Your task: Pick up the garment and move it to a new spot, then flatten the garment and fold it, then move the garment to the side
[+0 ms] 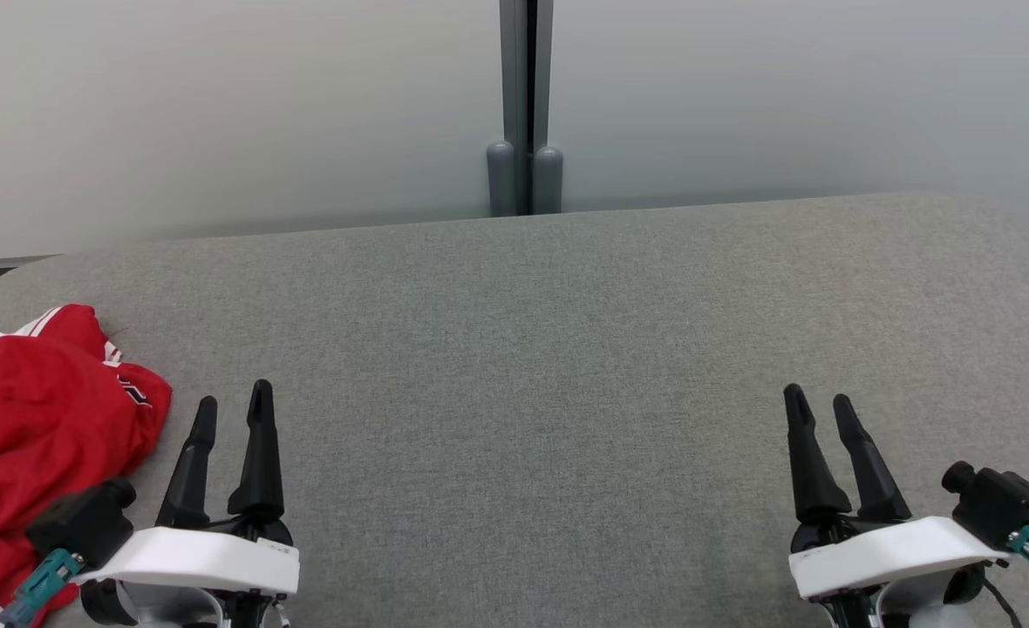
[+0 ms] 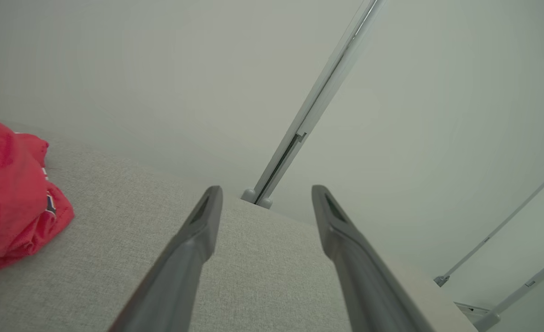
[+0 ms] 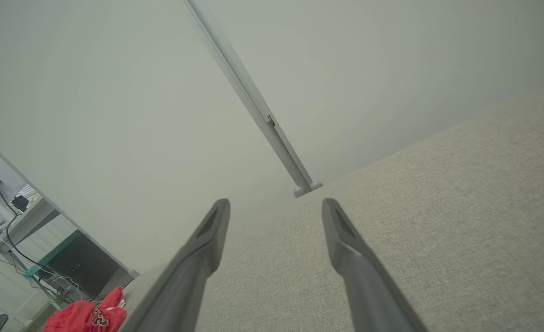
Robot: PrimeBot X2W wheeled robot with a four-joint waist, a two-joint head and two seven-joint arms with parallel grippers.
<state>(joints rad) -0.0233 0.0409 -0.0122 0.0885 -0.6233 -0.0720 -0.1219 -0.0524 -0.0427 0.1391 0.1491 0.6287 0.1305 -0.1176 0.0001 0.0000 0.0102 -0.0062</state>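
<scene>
Fingers [image 3: 207, 240] spread; desk [image 3: 27, 216] beyond garment [image 3: 85, 316]

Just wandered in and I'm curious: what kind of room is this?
Probably an office or lab space: a grey fabric-covered table against frosted partition panels, with a desk and cables beyond.

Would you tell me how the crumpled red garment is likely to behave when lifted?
The red garment lies bunched in soft folds, so it will probably droop and unfurl when lifted. Its thin cloth looks light; pushed across the grey surface, it would likely drag and bunch.
</scene>
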